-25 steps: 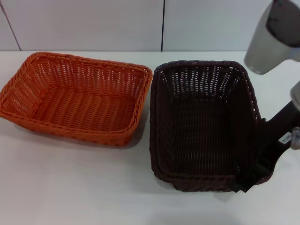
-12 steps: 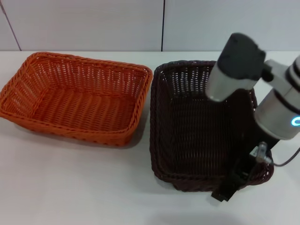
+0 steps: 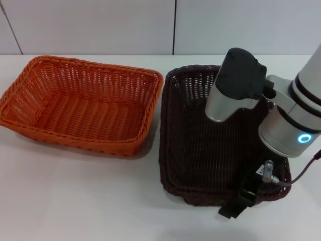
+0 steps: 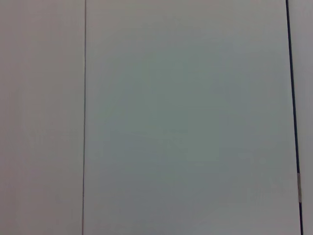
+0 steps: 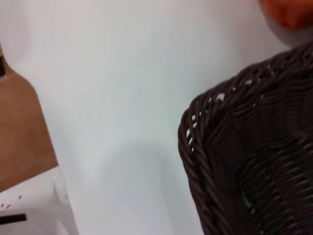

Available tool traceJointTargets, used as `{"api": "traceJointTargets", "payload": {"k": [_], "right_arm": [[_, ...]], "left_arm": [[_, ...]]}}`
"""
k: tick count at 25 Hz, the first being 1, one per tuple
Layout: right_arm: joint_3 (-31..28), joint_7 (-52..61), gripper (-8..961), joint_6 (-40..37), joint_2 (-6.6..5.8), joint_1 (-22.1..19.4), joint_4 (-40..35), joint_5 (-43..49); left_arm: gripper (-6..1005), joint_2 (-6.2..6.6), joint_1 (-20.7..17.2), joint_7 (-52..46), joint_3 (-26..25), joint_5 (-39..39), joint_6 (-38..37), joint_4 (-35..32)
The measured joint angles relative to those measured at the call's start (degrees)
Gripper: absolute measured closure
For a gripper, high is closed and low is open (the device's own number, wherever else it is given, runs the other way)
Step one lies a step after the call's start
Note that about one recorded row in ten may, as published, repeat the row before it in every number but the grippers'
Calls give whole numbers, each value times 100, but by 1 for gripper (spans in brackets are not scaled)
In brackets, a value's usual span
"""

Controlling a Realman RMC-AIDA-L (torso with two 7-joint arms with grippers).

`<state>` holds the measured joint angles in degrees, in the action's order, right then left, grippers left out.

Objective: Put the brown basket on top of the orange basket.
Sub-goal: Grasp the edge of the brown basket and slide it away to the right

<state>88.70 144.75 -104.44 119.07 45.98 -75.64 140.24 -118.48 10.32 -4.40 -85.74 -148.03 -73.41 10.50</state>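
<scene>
Two shallow rectangular wicker baskets sit side by side on the white table (image 3: 75, 201) in the head view: the orange basket (image 3: 80, 105) at left, the brown basket (image 3: 200, 145) at right, rims nearly touching. The right gripper (image 3: 246, 198) reaches down at the brown basket's near right corner, perhaps gripping the braided rim; I cannot tell.

The left wrist view shows only a plain wall (image 4: 186, 117).

The right wrist view shows the brown basket's braided corner.

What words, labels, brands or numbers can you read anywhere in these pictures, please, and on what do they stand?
None can be read.
The brown basket, the orange basket and the white table bear no text.
The right arm shows a glowing blue ring and a small white label, its lettering too blurred to read.
</scene>
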Motion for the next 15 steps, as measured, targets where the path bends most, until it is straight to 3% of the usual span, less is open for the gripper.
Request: {"api": "traceJointTargets", "payload": {"k": [8,13,15], "right_arm": [[35,-8,413,29,-6,6,-57,-6],[34,2,619,38,-7,13,-38,-2],[37,4,628,39,-7,11,-43,-2]], "left_arm": [[259,8,105,0,-65,2,107,-5],[259,11,106,0,-68,2,108,-5],[259,16,108,0,-88,2,110,-10]]}}
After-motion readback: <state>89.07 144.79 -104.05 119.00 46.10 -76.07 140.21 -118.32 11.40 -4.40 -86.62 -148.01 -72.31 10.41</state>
